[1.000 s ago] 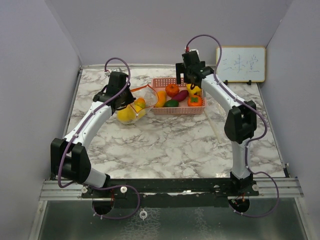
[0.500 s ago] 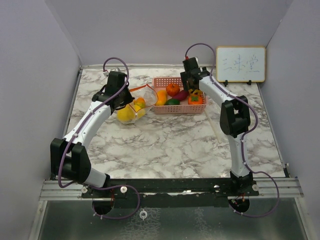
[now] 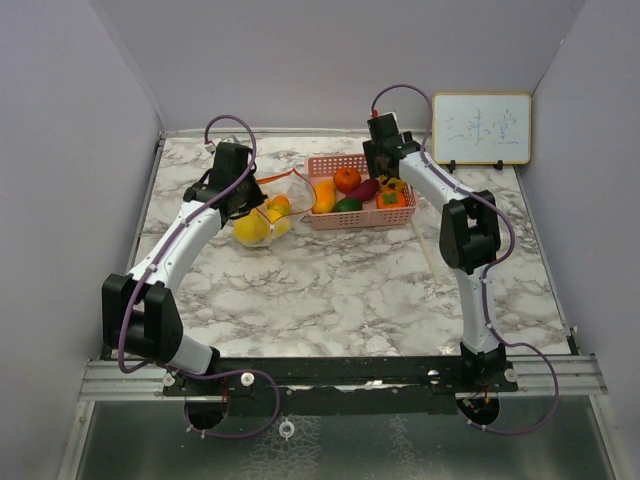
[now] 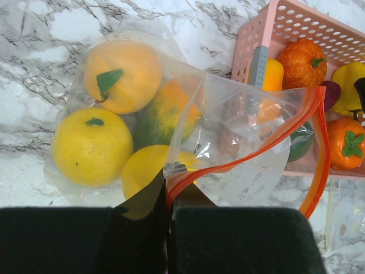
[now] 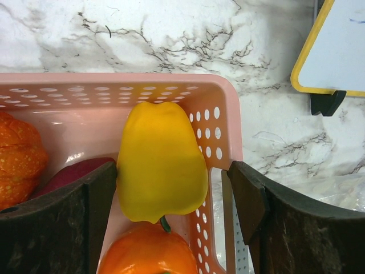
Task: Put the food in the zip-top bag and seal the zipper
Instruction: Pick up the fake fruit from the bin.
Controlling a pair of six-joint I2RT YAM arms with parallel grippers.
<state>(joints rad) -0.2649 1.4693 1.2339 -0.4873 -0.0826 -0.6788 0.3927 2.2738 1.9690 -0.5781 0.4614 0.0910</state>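
The zip-top bag (image 4: 188, 131) lies left of the pink basket (image 3: 322, 161) and holds several yellow and orange fruits (image 4: 91, 145). Its mouth stands open toward the basket. My left gripper (image 4: 166, 194) is shut on the orange-red zipper (image 4: 251, 151) at its near end and holds it up. My right gripper (image 5: 173, 171) is open over the basket's far right corner. The yellow pepper (image 5: 161, 165) sits between its fingers. One finger (image 5: 85, 211) is inside the basket; the other (image 5: 256, 205) is outside the basket wall (image 5: 219, 142). An orange fruit (image 5: 148, 251) lies below the pepper.
The basket also holds an orange pumpkin-like fruit (image 3: 346, 179), a dark purple one (image 3: 362, 190), a green one (image 3: 347, 205) and a yellow one (image 3: 322, 195). A whiteboard (image 3: 481, 128) stands at the back right. Clear plastic (image 5: 336, 191) lies right of the basket.
My right gripper has moved down over the basket's far right corner, around the yellow pepper. My left gripper holds the zipper as before.
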